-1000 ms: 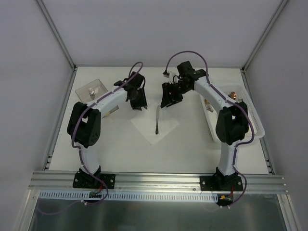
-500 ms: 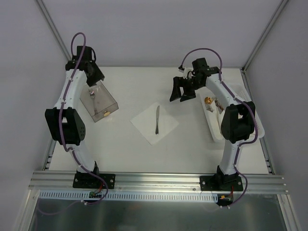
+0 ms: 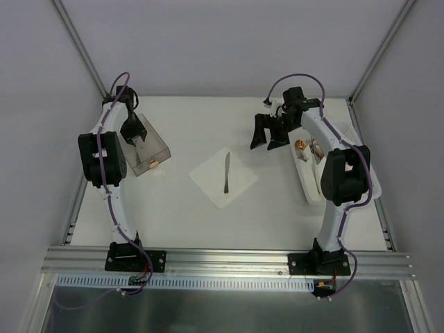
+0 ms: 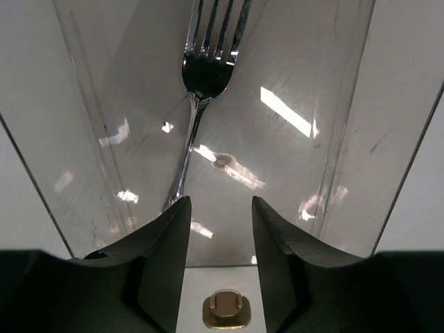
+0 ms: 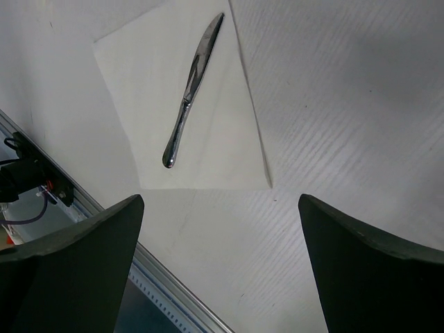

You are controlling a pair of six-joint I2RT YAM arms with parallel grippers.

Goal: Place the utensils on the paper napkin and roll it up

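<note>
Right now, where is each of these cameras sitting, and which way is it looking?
Top: fixed above and behind, looking down at the table; left arm and right arm show.
Left wrist: on the left arm, looking into the clear box at a fork; its fingers frame the bottom.
Right wrist: on the right arm, looking down at the knife on the napkin; its fingers fill the lower corners.
Shared: top and right wrist both show knife and napkin.

Top cam is fixed high behind arm bases, tilted down over whole table (image 3: 277, 215). L wrist cam is pointed close-up into clear box (image 4: 333, 139) at fork (image 4: 201, 69). R wrist cam is held farther off, angled at napkin (image 5: 215, 146) w/ knife (image 5: 191, 90), both also seen from top.
</note>
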